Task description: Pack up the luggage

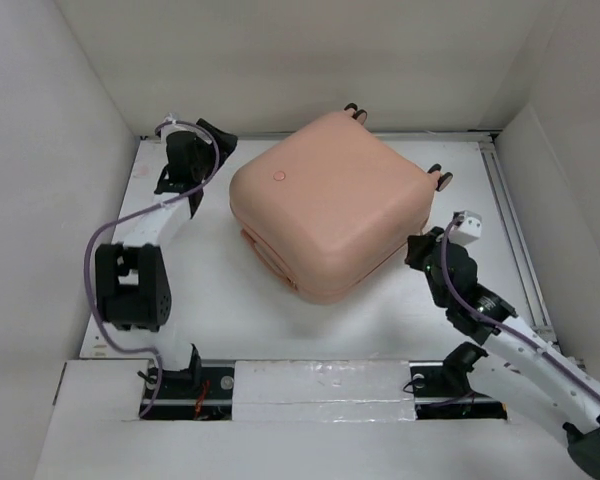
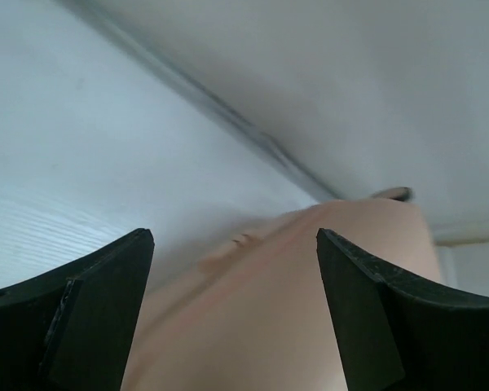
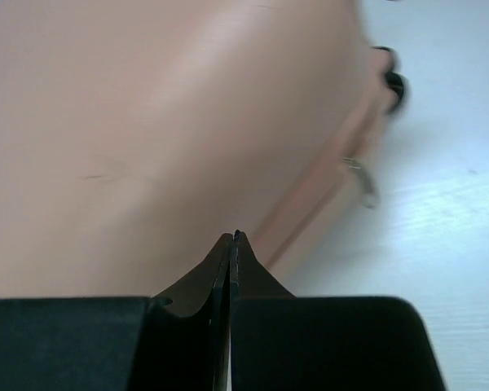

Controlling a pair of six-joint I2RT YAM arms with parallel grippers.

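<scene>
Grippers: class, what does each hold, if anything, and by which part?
Nothing. The left gripper stands open, the right gripper shut and empty, both near the suitcase.

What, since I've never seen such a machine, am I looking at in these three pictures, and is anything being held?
This is a robot: a left arm and a right arm bolted at the near edge of a white table. The overhead picture looks down from behind them. The other two come from a camera on each wrist, so the black shapes at the bottom are that arm's own fingers. On the table lies a closed pale pink suitcase, wheels at its far right. The left hand is open near the suitcase's far left corner and holds nothing. The right hand is shut, fingers pressed together, close to the suitcase's right side, gripping nothing.
</scene>
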